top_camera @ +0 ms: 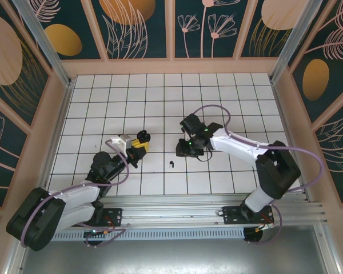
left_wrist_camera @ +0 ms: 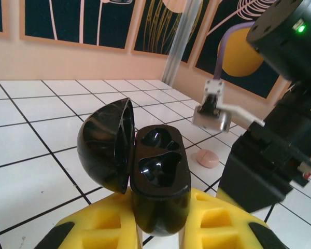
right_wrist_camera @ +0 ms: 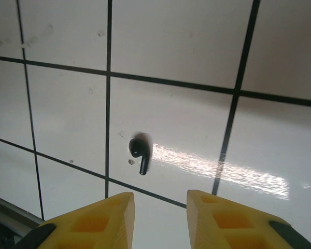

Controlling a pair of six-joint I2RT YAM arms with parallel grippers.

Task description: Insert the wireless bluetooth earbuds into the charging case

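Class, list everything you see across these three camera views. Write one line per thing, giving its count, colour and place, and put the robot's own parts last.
table: one, white with black grid lines, the whole work floor
charging case: one, black, lid open, left of the table's centre
earbud: one, black, lying on the table near its centre
rounded object: one, pale pink, on the table beyond the charging case
left gripper: one, yellow fingers, shut on the charging case
right gripper: one, yellow fingers, open, facing the earbud
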